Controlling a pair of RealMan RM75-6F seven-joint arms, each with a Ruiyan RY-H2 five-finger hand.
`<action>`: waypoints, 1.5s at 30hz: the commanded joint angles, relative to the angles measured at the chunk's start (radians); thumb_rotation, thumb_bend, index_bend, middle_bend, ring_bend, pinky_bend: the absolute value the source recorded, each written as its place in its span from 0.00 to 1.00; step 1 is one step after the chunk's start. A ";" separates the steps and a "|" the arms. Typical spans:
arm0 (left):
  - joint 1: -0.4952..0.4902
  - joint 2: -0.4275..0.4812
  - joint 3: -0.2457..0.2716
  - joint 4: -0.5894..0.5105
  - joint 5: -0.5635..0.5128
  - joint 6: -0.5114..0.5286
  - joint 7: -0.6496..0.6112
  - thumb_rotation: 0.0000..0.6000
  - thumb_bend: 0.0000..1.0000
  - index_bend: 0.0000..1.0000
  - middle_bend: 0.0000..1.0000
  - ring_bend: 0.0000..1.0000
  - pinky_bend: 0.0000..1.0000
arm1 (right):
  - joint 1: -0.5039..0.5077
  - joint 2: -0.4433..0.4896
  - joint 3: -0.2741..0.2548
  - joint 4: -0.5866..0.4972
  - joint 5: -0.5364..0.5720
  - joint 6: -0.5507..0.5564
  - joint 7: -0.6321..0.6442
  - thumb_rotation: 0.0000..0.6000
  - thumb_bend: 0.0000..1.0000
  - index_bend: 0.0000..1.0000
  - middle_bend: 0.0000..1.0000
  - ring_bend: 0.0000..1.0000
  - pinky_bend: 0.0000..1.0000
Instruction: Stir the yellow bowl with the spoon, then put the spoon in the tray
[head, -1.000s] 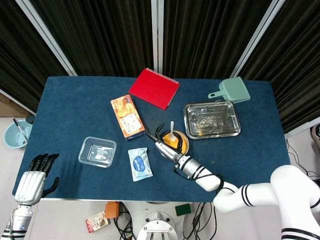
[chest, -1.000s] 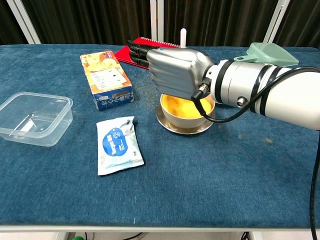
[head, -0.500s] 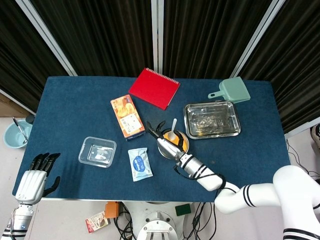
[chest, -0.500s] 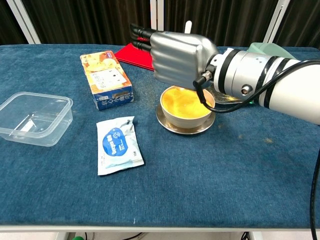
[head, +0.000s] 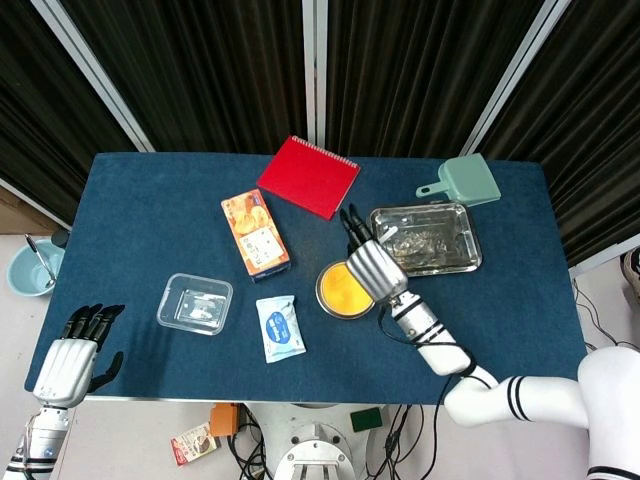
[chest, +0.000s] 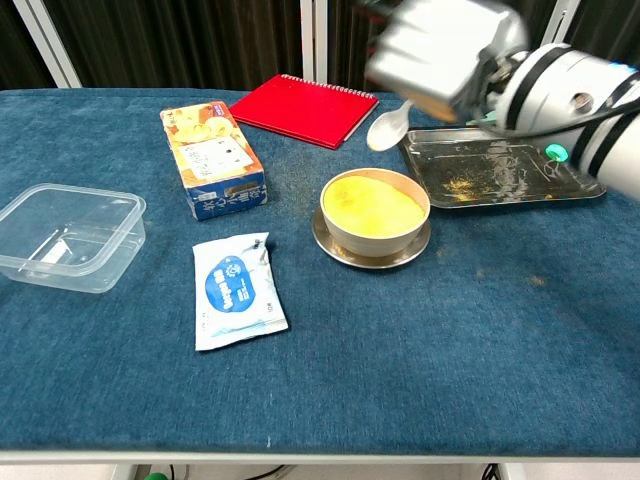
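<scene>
Since a second ago your right hand (chest: 440, 45) has lifted the spoon (chest: 386, 127) clear of the yellow bowl (chest: 375, 213); it hangs just short of the tray (chest: 500, 172). Fingers clamp its handle, blurred. Release early and it lands on the bench. Both views show part of the spoon; only the head view shows your left hand (head: 68, 358), idle with fingers straight.

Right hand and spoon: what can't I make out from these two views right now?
- Grip on the spoon: in the chest view the right hand is motion-blurred and cut by the top edge; only the spoon's bowl shows.
- Spoon in the head view: partly hidden under the right hand.
- Height of the spoon above the tray: neither view settles it.
- Left hand: at the frame's corner, its arm cut off.
</scene>
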 joint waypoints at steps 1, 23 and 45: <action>0.001 0.001 0.001 -0.003 -0.001 0.000 0.001 1.00 0.39 0.11 0.14 0.07 0.10 | -0.061 0.004 0.052 0.085 0.060 0.001 0.163 1.00 0.52 0.85 0.33 0.00 0.00; 0.004 0.008 0.003 -0.024 -0.011 -0.005 0.021 1.00 0.39 0.11 0.14 0.07 0.10 | -0.078 -0.168 0.146 0.445 0.334 -0.263 0.512 1.00 0.36 0.51 0.24 0.00 0.00; -0.023 0.050 -0.027 -0.056 -0.007 -0.004 0.034 1.00 0.39 0.11 0.13 0.07 0.10 | -0.540 0.379 -0.068 -0.172 -0.113 0.231 0.953 1.00 0.36 0.22 0.16 0.00 0.00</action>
